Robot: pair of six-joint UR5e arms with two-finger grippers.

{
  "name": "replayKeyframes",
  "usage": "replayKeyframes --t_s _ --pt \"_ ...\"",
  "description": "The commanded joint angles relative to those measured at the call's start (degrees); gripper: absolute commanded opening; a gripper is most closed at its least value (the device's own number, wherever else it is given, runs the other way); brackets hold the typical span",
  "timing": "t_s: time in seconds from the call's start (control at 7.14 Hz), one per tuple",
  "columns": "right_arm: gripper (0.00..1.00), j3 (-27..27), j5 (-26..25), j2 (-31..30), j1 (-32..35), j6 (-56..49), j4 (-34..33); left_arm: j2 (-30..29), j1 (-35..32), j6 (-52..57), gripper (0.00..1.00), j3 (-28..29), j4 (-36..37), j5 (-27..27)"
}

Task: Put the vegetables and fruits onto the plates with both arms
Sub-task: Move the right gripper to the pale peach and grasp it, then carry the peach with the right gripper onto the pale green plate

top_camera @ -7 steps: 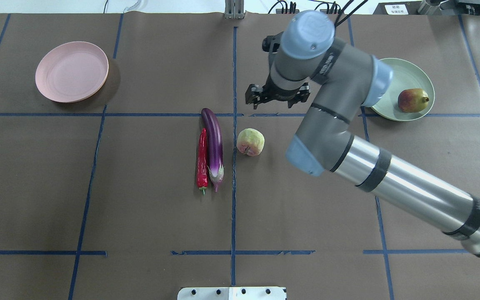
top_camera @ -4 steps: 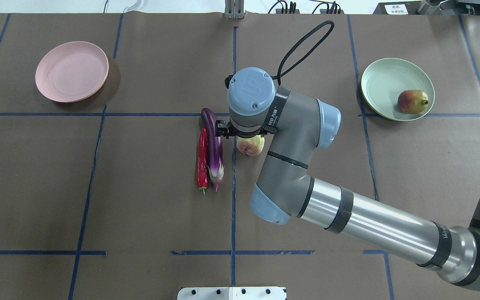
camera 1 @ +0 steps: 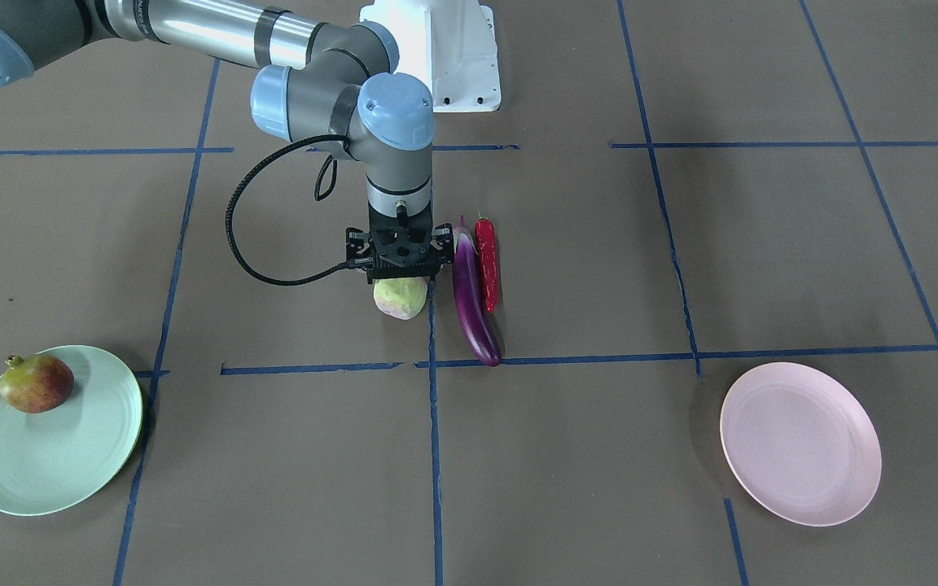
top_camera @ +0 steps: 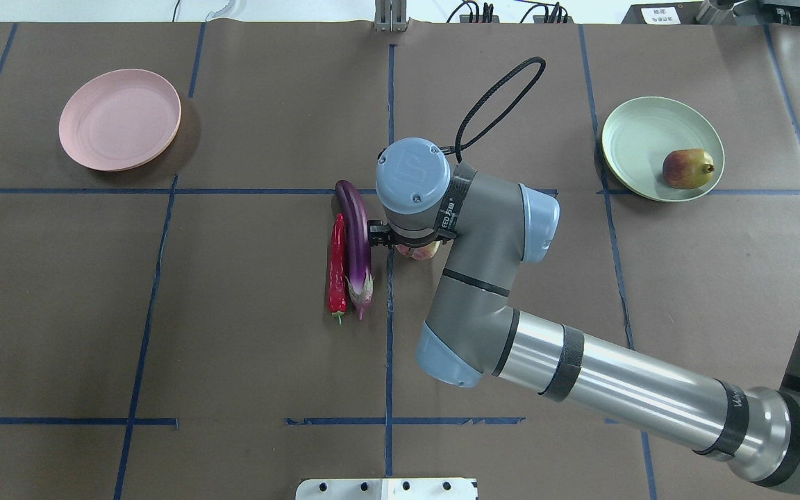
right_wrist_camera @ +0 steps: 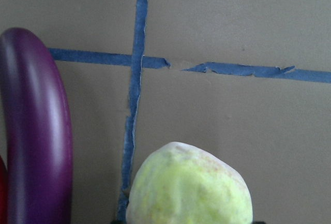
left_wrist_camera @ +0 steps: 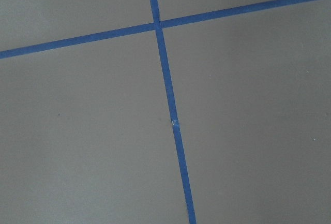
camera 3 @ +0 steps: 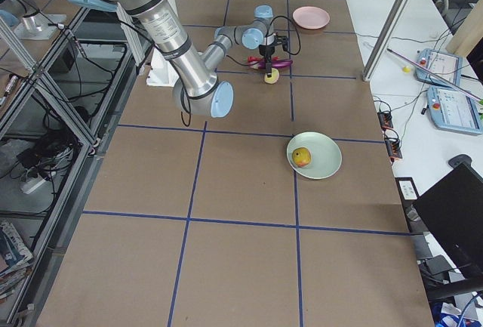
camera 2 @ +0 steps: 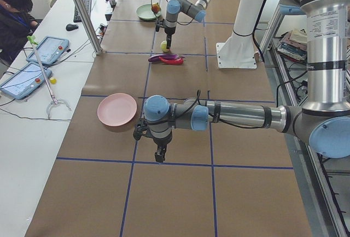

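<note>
our right gripper [camera 1: 398, 264] hangs straight over the bumpy pale-green fruit [camera 1: 400, 298], which sits on the table [camera 1: 681, 244] near its middle, so we judge the next move a short drop and a squeeze with no sideways shift. its jaws look spread wider than the fruit, with no grip on it yet. the tight side is the eggplant [camera 1: 473, 303], just beside the fruit toward the robot's left, its long axis running from the robot toward the far edge. the jaws seem to open across that way, so one finger must go into the narrow gap between them. the left gripper [camera 2: 159, 152] hovers near the pink plate [camera 2: 116, 109], well apart from the fruit, and we cannot tell whether it is spread or closed
</note>
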Motion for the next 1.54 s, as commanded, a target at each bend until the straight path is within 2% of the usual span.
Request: replayKeyframes --t_s 0.0,0.28,0.42,0.84,1.12,1.26,1.4 --pt "0.01 -0.45 -0.05 0.74 0.08 -0.16 -0.13 0.0 0.0 0.03 1.0 0.15 -0.04 0.0" --pt "0.0 0.95 3.09 1.19 4.7 -0.6 -0.3 0.0 0.0 0.12 1.0 0.06 -0.04 0.0" --pt "0.0 0.96 6.68 0.66 9.09 -6.35 -0.3 0.0 0.0 0.12 1.0 0.06 -0.04 0.0" --pt "0.0 0.96 18.63 -9.06 26.13 -34.6 0.57 0.0 0.0 0.03 1.0 0.06 0.05 -0.09" --pt "0.01 -0.09 24.35 -16.36 34.32 -52.46 0.66 0.0 0.09 0.03 1.0 -0.03 -0.04 -0.09" --pt "0.17 -1.92 24.99 -16.74 34.88 -54.46 0.66 0.0 0.09 0.03 1.0 -0.03 -0.04 -0.09" --pt "0.93 -3.42 25.0 -16.66 34.62 -54.48 1.27 0.0 0.09 0.03 1.0 -0.03 -0.04 -0.09"
